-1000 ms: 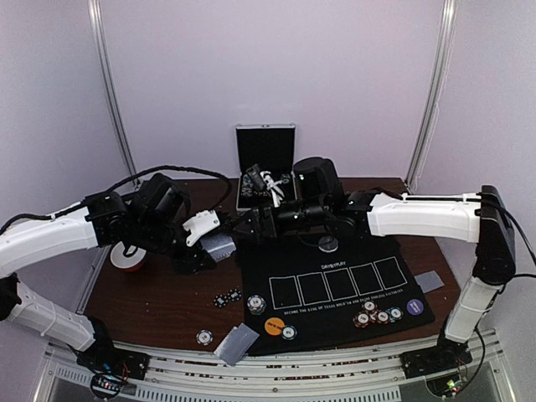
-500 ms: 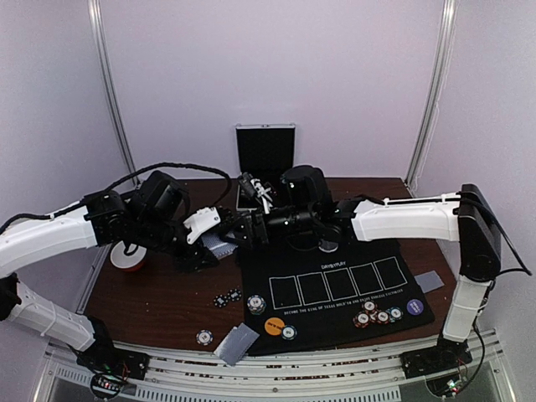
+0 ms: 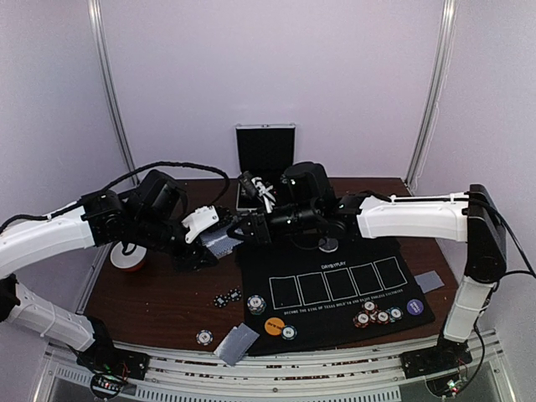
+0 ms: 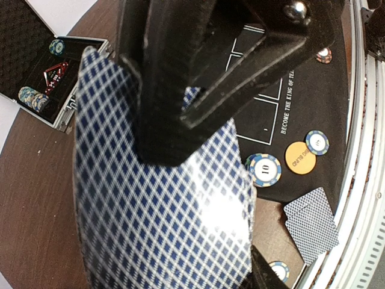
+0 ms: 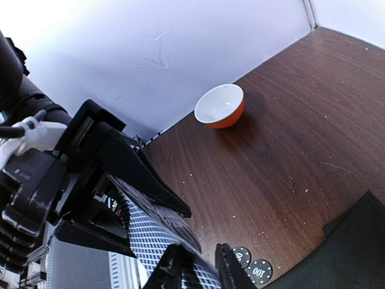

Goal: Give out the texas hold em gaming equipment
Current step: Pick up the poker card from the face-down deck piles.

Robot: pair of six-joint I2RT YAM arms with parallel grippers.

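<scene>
Above the left part of the table (image 3: 163,293), both hands at one deck (image 4: 162,223) of blue diamond-backed cards. Held from below by the left hand (image 3: 208,243), closed on its lower end, the cards a little fanned and bent. From the opposite side, the right hand (image 5: 198,274) pinched shut on the deck's upper edge, with one black finger (image 4: 162,90) flat across the top card. Not possible to tell if one card or several sit between those fingers.

Lower down, on the black mat (image 3: 335,289):
- a blue-edged chip (image 3: 256,303) near the left border
- an orange disc (image 3: 274,326) with a second chip (image 3: 289,332) just beside it
- a group of red-edged chips (image 3: 374,316) at the right, with a purple disc (image 3: 414,307) next to them
- a silver-grey disc (image 3: 328,244) at the far edge

On the bare wood left of the mat, two black chips (image 3: 228,297) touching each other. Nearer the front, a single chip (image 3: 203,337) beside a few loose cards (image 3: 236,343). One more card (image 3: 429,281) right of the mat.

Behind all this, an open case (image 3: 265,167) with chips inside. At the far left, a bowl (image 5: 221,106), orange outside and white inside, standing upright.
</scene>
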